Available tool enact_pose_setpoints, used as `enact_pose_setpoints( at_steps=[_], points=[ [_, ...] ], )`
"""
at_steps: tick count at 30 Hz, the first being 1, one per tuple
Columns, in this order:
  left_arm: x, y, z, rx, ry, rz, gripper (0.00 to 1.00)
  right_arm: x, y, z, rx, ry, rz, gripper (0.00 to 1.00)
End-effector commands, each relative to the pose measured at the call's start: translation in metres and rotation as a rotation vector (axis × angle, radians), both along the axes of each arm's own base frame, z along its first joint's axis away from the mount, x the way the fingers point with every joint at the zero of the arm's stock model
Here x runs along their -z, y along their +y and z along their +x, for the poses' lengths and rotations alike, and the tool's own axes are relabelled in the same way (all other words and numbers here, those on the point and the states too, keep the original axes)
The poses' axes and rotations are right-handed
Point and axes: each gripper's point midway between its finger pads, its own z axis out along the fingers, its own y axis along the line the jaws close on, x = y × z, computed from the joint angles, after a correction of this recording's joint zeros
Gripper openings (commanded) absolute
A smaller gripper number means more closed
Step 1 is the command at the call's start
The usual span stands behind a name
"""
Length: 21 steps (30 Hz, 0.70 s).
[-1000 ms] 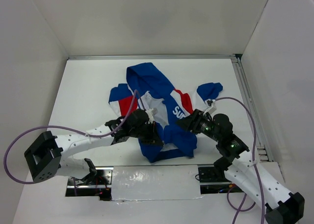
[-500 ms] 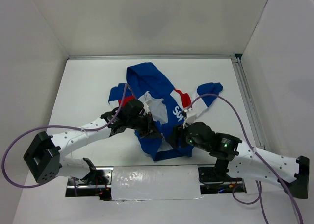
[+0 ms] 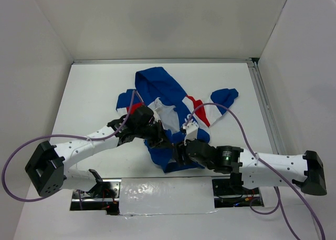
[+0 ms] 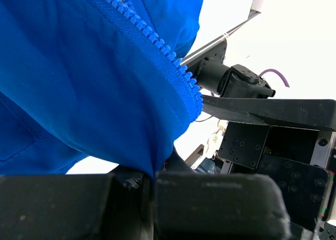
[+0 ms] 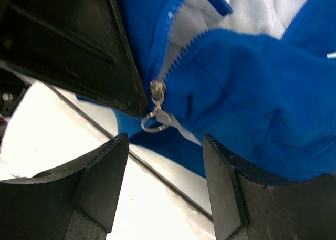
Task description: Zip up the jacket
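Your jacket (image 3: 157, 87) lies crumpled at the middle of the tabletop (image 3: 89, 87), with the hood toward the far edge and the hem toward the near edge. Your left gripper (image 3: 159, 140) is clamped on the jacket's blue front edge, right beside the zipper teeth (image 4: 157, 45). Your right gripper (image 3: 181, 152) sits near the hem with its jaws apart, holding nothing. The metal pull (image 5: 156, 116) hangs just beyond the gap between its fingers (image 5: 94, 187), touching neither.
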Motion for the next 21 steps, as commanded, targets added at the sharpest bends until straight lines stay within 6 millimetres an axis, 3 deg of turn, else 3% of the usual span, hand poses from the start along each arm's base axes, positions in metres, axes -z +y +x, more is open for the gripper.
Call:
enact_pose_setpoints(
  at_steps=[1,8,12,16,21],
  points=[
    [-0.0270,-0.0067,0.0025,0.007,-0.033,-0.075,0.00,-0.0326,0.0200,0.0151,0.030,-0.070,0.113,0.65],
    [-0.0277,-0.0083,0.0021,0.019,-0.037,-0.083,0.00,-0.0340,0.0274,0.0209,0.019,-0.070,0.142,0.58],
    [-0.0306,-0.0102,0.0021,0.029,-0.044,-0.098,0.00,-0.0270,0.0251,0.0218,0.018,-0.048,0.113,0.46],
    [-0.0306,-0.0095,0.0013,0.029,-0.044,-0.098,0.00,-0.0256,0.0259,0.0193,0.000,-0.033,0.121,0.44],
    [-0.0301,-0.0088,0.0000,0.037,-0.050,-0.101,0.00,-0.0288,0.0260,0.0186,-0.008,-0.038,0.135,0.33]
  ],
)
